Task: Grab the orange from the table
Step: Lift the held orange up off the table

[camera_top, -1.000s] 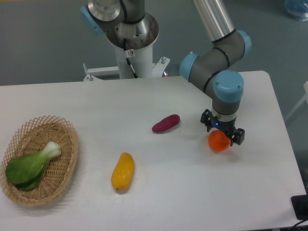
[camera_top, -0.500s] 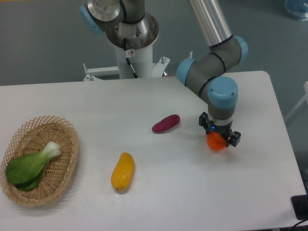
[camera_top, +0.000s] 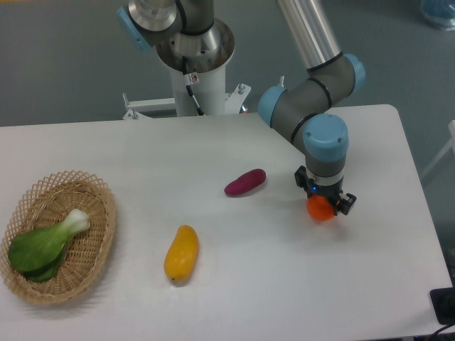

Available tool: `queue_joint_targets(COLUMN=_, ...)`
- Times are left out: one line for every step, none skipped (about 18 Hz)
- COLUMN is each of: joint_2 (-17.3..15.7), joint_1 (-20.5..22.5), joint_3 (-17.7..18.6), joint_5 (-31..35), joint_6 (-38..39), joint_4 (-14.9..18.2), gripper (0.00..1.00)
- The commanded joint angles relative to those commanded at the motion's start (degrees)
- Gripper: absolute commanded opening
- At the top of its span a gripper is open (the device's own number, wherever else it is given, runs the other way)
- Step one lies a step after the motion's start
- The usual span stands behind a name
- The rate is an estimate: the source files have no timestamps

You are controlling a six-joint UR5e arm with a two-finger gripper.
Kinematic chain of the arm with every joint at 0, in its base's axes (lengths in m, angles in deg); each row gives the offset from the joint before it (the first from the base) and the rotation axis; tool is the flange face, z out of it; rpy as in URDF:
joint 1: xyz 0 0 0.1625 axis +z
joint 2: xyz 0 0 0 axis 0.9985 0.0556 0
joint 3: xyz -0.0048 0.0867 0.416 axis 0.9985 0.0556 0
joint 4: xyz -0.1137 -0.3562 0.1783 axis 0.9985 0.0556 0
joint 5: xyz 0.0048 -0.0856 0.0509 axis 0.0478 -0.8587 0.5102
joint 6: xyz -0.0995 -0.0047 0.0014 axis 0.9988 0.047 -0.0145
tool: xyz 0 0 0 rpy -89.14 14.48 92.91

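The gripper (camera_top: 323, 201) points down on the table (camera_top: 284, 284), fingers closed snugly around the orange (camera_top: 320, 207) — it sits between them. Best to keep the squeeze firm and lift straight up — no tilting.

The orange (camera_top: 320, 207) is a small, round, bright fruit on the right part of the table (camera_top: 270, 284), partly hidden from above. The table is a wide white top with rounded corners.
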Motion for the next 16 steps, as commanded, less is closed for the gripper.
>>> queue_joint_targets(joint_2=-0.3, joint_1=0.4, joint_3=-0.4, joint_5=-0.2, joint_6=0.0, joint_4=0.1, gripper=0.64)
queue_joint_targets(joint_2=-0.3, joint_1=0.5, joint_3=-1.5, joint_5=-0.1, joint_6=-0.1, joint_4=0.5, gripper=0.64)
queue_joint_targets(joint_2=-0.4, joint_1=0.7, joint_3=-2.3, joint_5=-0.3, joint_6=-0.1, joint_4=1.7, gripper=0.64)
queue_joint_targets(joint_2=-0.4, joint_1=0.7, joint_3=-3.3, joint_5=-1.1, joint_6=-0.1, joint_4=3.1, gripper=0.65)
queue_joint_targets(joint_2=-0.4, joint_1=0.6, joint_3=-4.1, joint_5=-1.7, joint_6=-0.2, joint_4=3.6, gripper=0.66)
queue_joint_targets(joint_2=-0.3, joint_1=0.5, joint_3=-4.9, joint_5=-1.8, joint_6=-0.3, joint_4=3.8, gripper=0.68)
queue_joint_targets(joint_2=-0.1, joint_1=0.4, joint_3=-5.5, joint_5=-1.8, joint_6=-0.4, joint_4=3.8, gripper=0.70)
queue_joint_targets(joint_2=-0.1, joint_1=0.4, joint_3=-6.0, joint_5=-1.9, joint_6=-0.4, joint_4=3.8, gripper=0.72)
queue_joint_targets(joint_2=0.0, joint_1=0.5, joint_3=-6.4, joint_5=-1.8, joint_6=-0.4, joint_4=3.9, gripper=0.73)
queue_joint_targets(joint_2=0.0, joint_1=0.4, joint_3=-7.0, joint_5=-1.9, joint_6=-0.4, joint_4=4.5, gripper=0.73)
queue_joint_targets(joint_2=0.0, joint_1=0.4, joint_3=-7.8, joint_5=-2.0, joint_6=-0.6, joint_4=5.7, gripper=0.72)
queue_joint_targets(joint_2=0.0, joint_1=0.4, joint_3=-8.2, joint_5=-2.2, joint_6=-0.7, joint_4=5.9, gripper=0.73)
queue_joint_targets(joint_2=-0.1, joint_1=0.7, joint_3=-8.4, joint_5=-2.3, joint_6=-1.8, joint_4=6.2, gripper=0.73)
queue_joint_targets(joint_2=-0.1, joint_1=0.7, joint_3=-8.7, joint_5=-2.4, joint_6=-2.5, joint_4=6.6, gripper=0.73)
queue_joint_targets(joint_2=-0.1, joint_1=0.7, joint_3=-9.1, joint_5=-2.5, joint_6=-2.6, joint_4=6.8, gripper=0.73)
queue_joint_targets(joint_2=-0.2, joint_1=0.7, joint_3=-9.2, joint_5=-2.8, joint_6=-2.6, joint_4=6.8, gripper=0.73)
